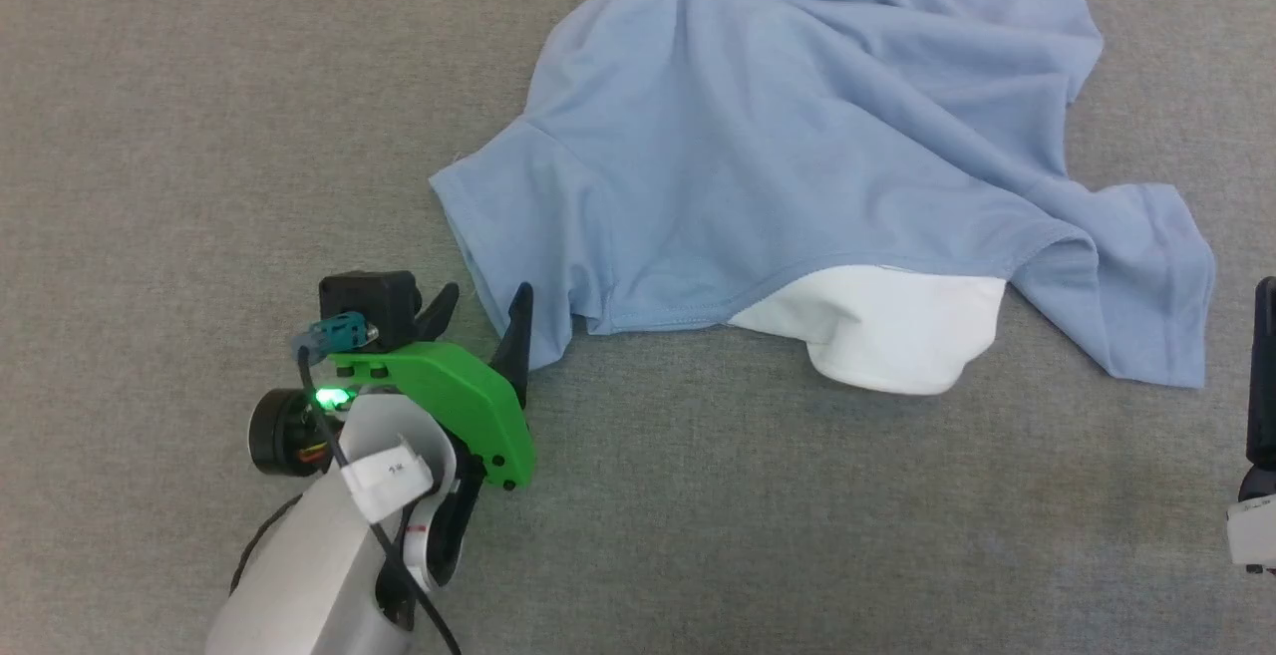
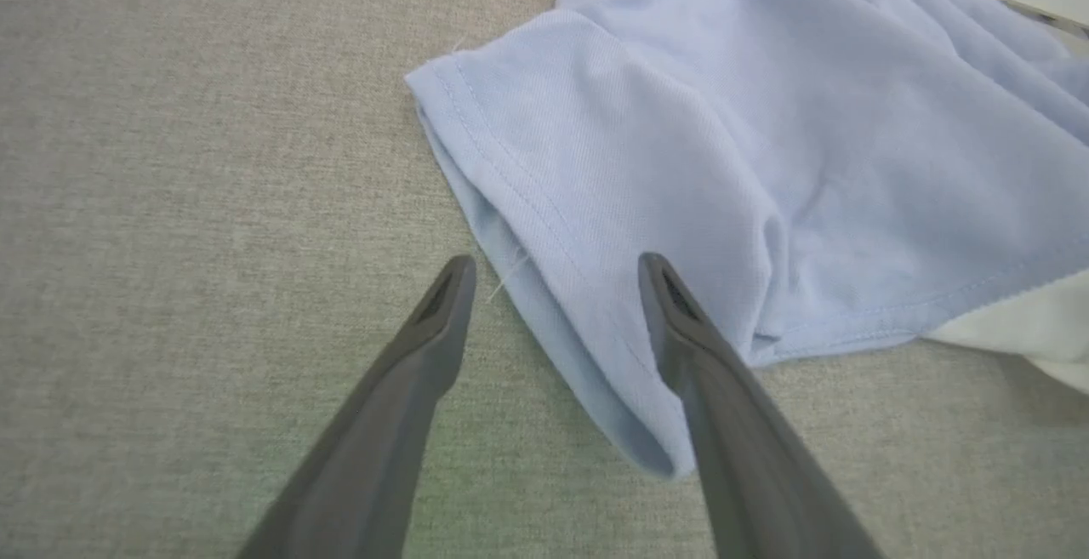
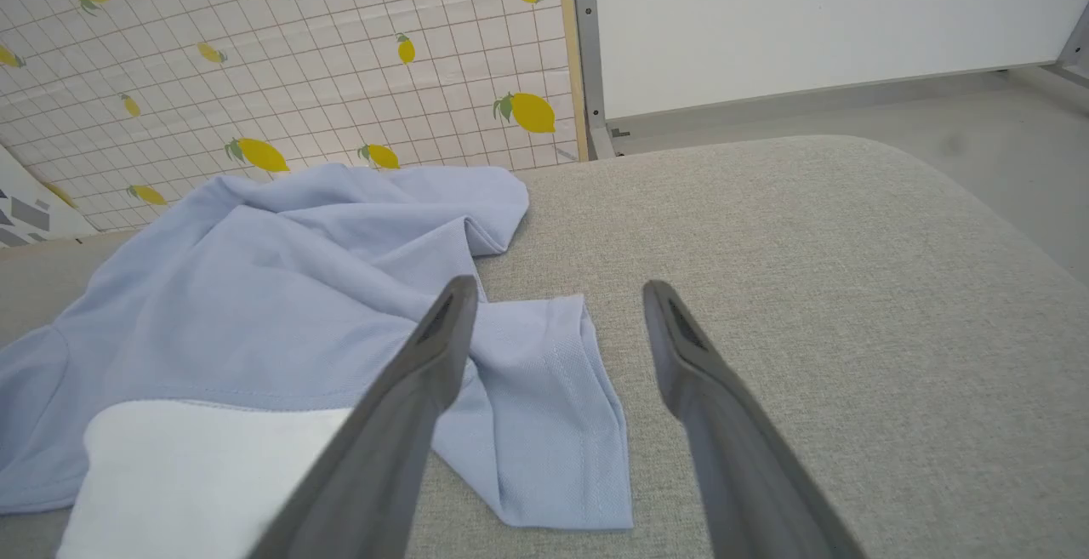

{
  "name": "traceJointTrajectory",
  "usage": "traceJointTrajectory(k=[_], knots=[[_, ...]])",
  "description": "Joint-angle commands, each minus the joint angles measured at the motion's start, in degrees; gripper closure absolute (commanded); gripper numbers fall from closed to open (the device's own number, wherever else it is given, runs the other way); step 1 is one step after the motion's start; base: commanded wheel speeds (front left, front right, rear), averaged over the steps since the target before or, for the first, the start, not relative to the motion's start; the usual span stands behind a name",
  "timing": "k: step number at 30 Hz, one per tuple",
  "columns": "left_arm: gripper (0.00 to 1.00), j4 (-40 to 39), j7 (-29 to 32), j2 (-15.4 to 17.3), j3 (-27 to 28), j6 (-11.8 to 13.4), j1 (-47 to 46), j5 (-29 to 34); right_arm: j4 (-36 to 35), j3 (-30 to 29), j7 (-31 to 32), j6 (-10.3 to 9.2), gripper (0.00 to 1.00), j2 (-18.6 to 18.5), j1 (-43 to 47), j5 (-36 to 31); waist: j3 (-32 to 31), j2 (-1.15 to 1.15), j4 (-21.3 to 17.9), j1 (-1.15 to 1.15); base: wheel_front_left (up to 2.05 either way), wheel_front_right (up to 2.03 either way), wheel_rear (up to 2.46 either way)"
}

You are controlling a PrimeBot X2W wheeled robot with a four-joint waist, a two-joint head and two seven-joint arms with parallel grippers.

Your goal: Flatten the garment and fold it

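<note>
Grey fabric surface (image 1: 199,87); lemon-print wall (image 3: 298,57) behind crumpled garment (image 1: 797,137).

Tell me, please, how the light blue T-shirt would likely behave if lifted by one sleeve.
The T-shirt is probably floppy: it lies in soft folds, so lifting the sleeve should leave the rest hanging and dragging. It looks thin and light. On the textured grey surface, a push would likely bunch it rather than slide it.
</note>
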Motion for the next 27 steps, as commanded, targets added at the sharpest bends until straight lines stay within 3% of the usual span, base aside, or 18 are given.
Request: traceJointTrajectory(k=[1, 6, 13, 14, 15, 16, 18, 19, 20, 27], knots=[[0.00, 0.73, 0.99, 0.29, -0.15, 0.46, -0.87, -0.26, -0.06, 0.09, -0.01, -0.08, 0.00, 0.03, -0.69, -0.09, 0.48, 0.00, -0.59, 0.00, 0.00, 0.00, 0.00], [0.00, 1.45, 3.86, 0.42, -0.70, 1.80, -0.44, -0.53, 0.22, -0.35, -0.31, -0.08, 0.00, 0.03, -0.89, 0.14, 0.99, 0.00, -1.06, 0.00, 0.00, 0.00, 0.00], [0.00, 1.91, 8.48, -0.20, -2.54, 1.33, 0.88, -2.88, 0.91, -0.24, -0.61, -0.08, 0.00, 0.03, -1.21, 0.39, 1.54, 0.00, -1.41, 0.00, 0.00, 0.00, 0.00], [0.04, 2.17, 9.00, -0.28, -2.72, 1.26, 0.95, -3.18, 0.96, -0.20, -0.62, -0.08, 0.00, 0.03, -1.26, 0.41, 1.61, 0.00, -1.45, 0.00, 0.00, 0.00, 0.00], [0.16, 2.50, 9.58, -0.37, -2.94, 1.16, 0.99, -3.48, 0.99, -0.16, -0.63, -0.08, 0.00, 0.03, -1.33, 0.43, 1.71, 0.00, -1.50, 0.00, 0.00, 0.00, 0.00], [0.36, 2.80, 10.01, -0.41, -3.14, 1.10, 1.00, -3.65, 1.02, -0.17, -0.63, -0.08, 0.00, 0.03, -1.39, 0.45, 1.80, 0.00, -1.51, 0.00, 0.00, 0.00, 0.00], [0.67, 3.51, 10.65, -0.56, -3.41, 0.95, 0.87, -3.99, 1.09, -0.21, -0.63, -0.08, 0.00, 0.03, -1.52, 0.46, 2.01, 0.00, -1.51, 0.00, 0.00, 0.00, 0.00], [0.91, 3.95, 10.74, -0.69, -3.44, 0.84, 0.72, -4.18, 1.14, -0.21, -0.63, -0.08, 0.00, 0.03, -1.60, 0.47, 2.10, 0.00, -1.52, 0.00, 0.00, 0.00, 0.00], [1.00, 4.39, 10.83, -0.71, -3.54, 0.66, 0.57, -4.26, 1.17, -0.21, -0.62, -0.08, 0.00, 0.03, -1.67, 0.47, 2.18, 0.00, -1.53, 0.00, 0.00, 0.00, 0.00], [1.00, 6.86, 8.28, -1.39, -2.84, -1.17, -0.72, -5.22, 1.73, -0.10, -0.60, -0.08, 0.00, 0.03, -1.92, 0.39, 1.74, 0.00, -1.51, 0.00, 0.00, 0.00, 0.00]])
